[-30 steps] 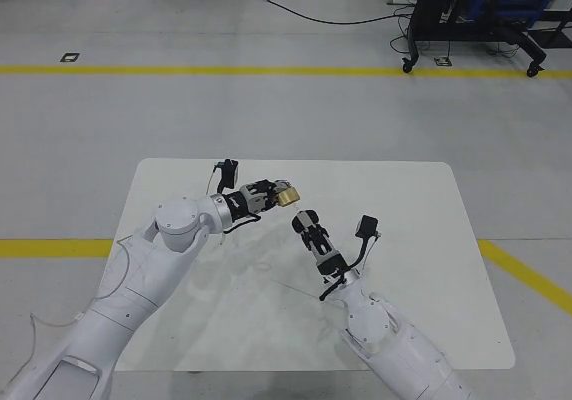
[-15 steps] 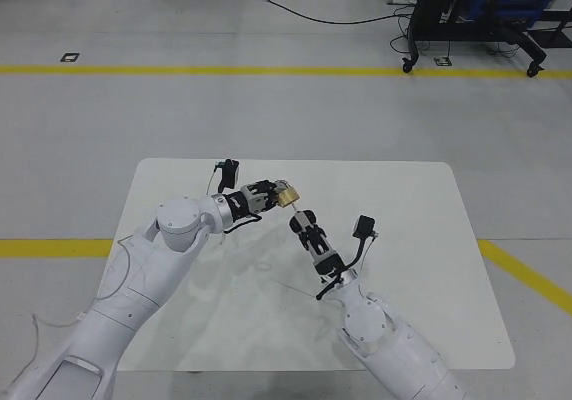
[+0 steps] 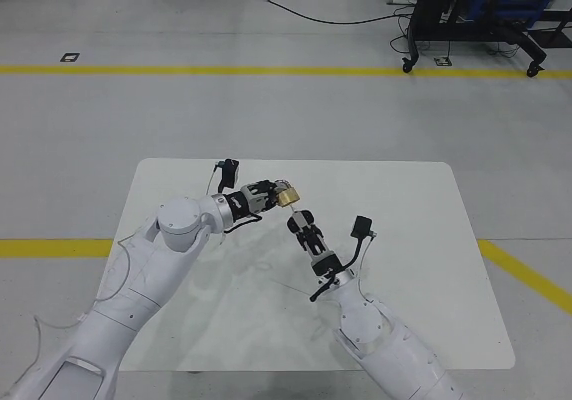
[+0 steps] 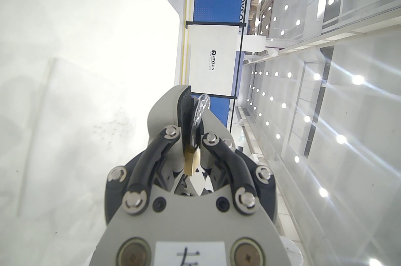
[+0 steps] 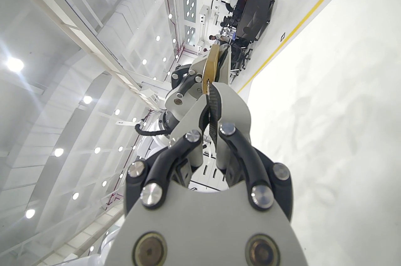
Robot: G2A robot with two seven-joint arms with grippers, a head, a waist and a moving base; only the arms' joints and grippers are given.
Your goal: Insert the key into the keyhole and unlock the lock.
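Scene: a two-armed robot at a white surface (image 3: pixel 416 260), with both arms raised above it and meeting over its far half.
Left claw: the left claw (image 3: pixel 274 192) is clamped on a brass padlock (image 3: pixel 286 196) and holds it in the air. In the left wrist view the brass body sits between the fingers, and a silvery metal part (image 4: pixel 200 110) is pinched at the pads.
Right claw: the right claw (image 3: pixel 300 217) has its fingers drawn narrow, almost together. Its tips are right at the near end of the padlock, touching it or very nearly so.
Key: too small to make out. I judge it to be pinched between the right claw's pads, because they are closed on something thin.
Padlock position: off the surface, between the two claws. From the right wrist it is seen edge-on, with one end facing the right claw's tips.
Done so far: both items appear to be picked up, and the right claw is lined up with the end of the lock where the keyhole should be.
Unclear: whether the key has entered the keyhole, since the fingertips hide the meeting point.
Left to do: by my judgement, seat the key fully, then turn it to release the lock, which does not look unlocked yet.
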